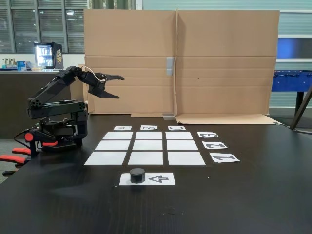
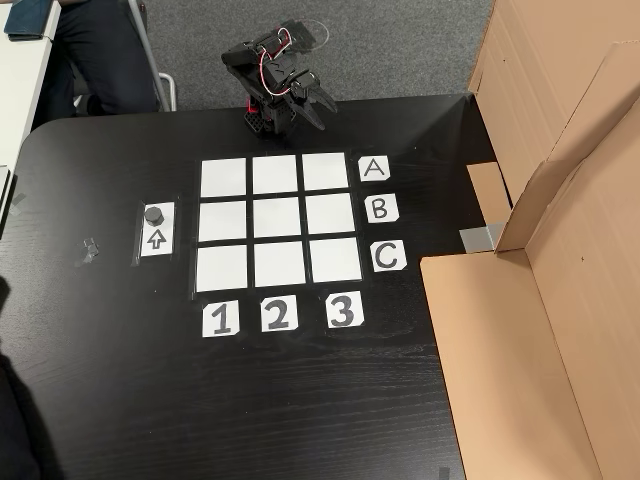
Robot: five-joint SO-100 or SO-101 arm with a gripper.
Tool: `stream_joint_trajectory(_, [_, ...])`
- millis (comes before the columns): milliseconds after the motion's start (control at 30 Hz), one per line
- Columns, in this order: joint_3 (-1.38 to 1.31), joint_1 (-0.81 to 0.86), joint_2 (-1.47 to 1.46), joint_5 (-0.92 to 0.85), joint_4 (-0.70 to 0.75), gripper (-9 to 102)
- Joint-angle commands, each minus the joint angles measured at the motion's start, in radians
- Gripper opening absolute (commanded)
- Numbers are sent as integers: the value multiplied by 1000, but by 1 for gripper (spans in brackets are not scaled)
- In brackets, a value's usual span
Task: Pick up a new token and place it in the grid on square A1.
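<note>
A: Where the dark table (image 1: 253,204) fills the lower frame of the fixed view, we find the small black cylindrical token (image 1: 137,175) resting on the white arrow-printed sheet (image 1: 161,179), bottom centre, just below the grid of nine blank white paper rectangles (image 1: 147,146).

B: In the other view, we place the token (image 2: 153,215) at left centre, beside the grid (image 2: 279,222); square A1 (image 2: 223,178) is its bare upper-left cell.

A: We see the black two-finger gripper (image 1: 117,87) raised at upper left, its fingers spread apart and grasping nothing, before the brown cardboard wall (image 1: 224,63).
</note>
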Motion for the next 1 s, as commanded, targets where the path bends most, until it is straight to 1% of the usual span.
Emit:
stream_joint_trajectory(0, [-48, 40, -155, 28, -101, 41])
stream_joint_trajectory(300, [-48, 41, -158, 32, -104, 41])
stream_joint_trajectory(600, [-101, 51, -238, 48, -98, 41])
stream_joint_trajectory(800, [-199, 158, -313, 74, -104, 41])
stream_joint_trajectory(967, [-321, 314, -433, 130, -106, 41])
